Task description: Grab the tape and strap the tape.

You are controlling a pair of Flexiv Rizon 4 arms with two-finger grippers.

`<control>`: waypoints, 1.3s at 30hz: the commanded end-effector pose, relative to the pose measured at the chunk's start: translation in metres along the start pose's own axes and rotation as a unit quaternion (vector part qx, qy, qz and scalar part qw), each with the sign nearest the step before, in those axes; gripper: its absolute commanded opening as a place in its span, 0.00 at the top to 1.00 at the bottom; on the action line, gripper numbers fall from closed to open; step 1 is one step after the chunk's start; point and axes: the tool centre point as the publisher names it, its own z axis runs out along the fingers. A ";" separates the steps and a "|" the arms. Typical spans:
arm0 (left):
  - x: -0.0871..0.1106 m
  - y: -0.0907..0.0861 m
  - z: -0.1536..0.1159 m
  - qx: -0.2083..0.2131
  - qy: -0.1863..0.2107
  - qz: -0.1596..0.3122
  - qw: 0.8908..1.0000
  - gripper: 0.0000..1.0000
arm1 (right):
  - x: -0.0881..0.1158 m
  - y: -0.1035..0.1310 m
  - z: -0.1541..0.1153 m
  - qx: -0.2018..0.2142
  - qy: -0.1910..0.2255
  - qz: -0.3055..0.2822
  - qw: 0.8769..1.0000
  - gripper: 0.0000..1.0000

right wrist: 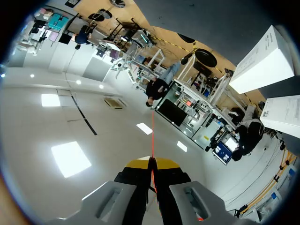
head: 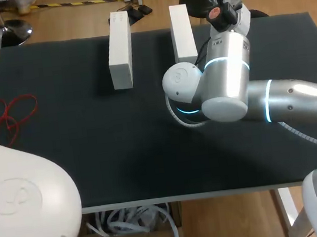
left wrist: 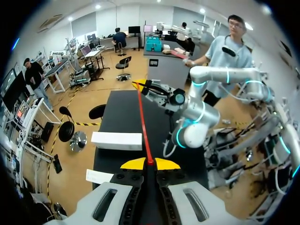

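Closest to the overhead camera sits the left arm's (head: pixel 24 196) bulky white housing, filling the near left corner. Beyond it spreads the black worktop (head: pixel 93 149). The right arm (head: pixel 229 82), silver with lit blue rings, comes in over the worktop's right half and bends up toward the far edge. Two long white boxes lie side by side near that edge with a gap between them: the left-hand box (head: pixel 119 48) and the right-hand box (head: pixel 182 33). The right arm's wrist rises just beside the right-hand one.

The left pincer (left wrist: pixel 150 161) is clamped, its yellow tips pressed together on the tape (left wrist: pixel 143 117), a thin red strand. The strand runs taut above the worktop, alongside the boxes, to the right pincer (right wrist: pixel 151 161). That pincer's tips are likewise squeezed onto the other end.

A loose red tangle (head: pixel 6 116) lies on the worktop near its left edge. Whether it joins the strand, I cannot tell.
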 end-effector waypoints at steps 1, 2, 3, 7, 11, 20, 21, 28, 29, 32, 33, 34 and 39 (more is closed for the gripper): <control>0.000 0.000 0.000 -0.002 0.001 0.000 1.000 1.00 | 0.001 -0.001 0.000 -0.002 -0.001 -0.001 1.000 1.00; 0.000 0.000 0.000 -0.002 0.001 0.000 1.000 1.00 | 0.001 -0.001 0.000 -0.002 -0.001 -0.001 1.000 1.00; 0.000 0.000 0.000 -0.002 0.001 0.000 1.000 1.00 | 0.001 -0.001 0.000 -0.002 -0.001 -0.001 1.000 1.00; 0.000 0.000 0.000 -0.002 0.001 0.000 1.000 1.00 | 0.001 -0.001 0.000 -0.002 -0.001 -0.001 1.000 1.00; 0.000 0.000 0.000 -0.002 0.001 0.000 1.000 1.00 | 0.001 -0.001 0.000 -0.002 -0.001 -0.001 1.000 1.00; 0.000 0.000 0.000 -0.002 0.001 0.000 1.000 1.00 | 0.000 -0.008 0.000 0.042 -0.069 -0.094 0.992 1.00; 0.000 0.000 0.000 -0.002 0.001 0.000 1.000 1.00 | 0.001 -0.009 -0.001 0.050 -0.083 -0.122 0.988 1.00; 0.000 0.000 0.000 -0.002 0.001 0.000 1.000 1.00 | 0.003 -0.021 -0.006 0.078 -0.116 -0.298 0.944 1.00; 0.000 0.000 0.000 -0.002 0.001 0.000 1.000 1.00 | 0.004 -0.023 -0.006 0.078 -0.115 -0.328 0.935 1.00; 0.000 0.000 0.000 -0.002 0.001 0.000 1.000 1.00 | 0.006 -0.026 -0.003 0.078 -0.108 -0.416 0.900 1.00; 0.000 0.000 0.000 -0.002 0.001 0.000 1.000 1.00 | 0.007 -0.028 -0.002 0.081 -0.100 -0.440 0.889 1.00; 0.000 0.000 0.000 -0.002 0.001 0.000 1.000 1.00 | 0.008 -0.030 -0.001 0.083 -0.096 -0.466 0.875 1.00; 0.000 0.000 0.000 -0.002 0.001 0.000 1.000 1.00 | 0.010 -0.044 0.002 0.119 -0.069 -0.577 0.805 1.00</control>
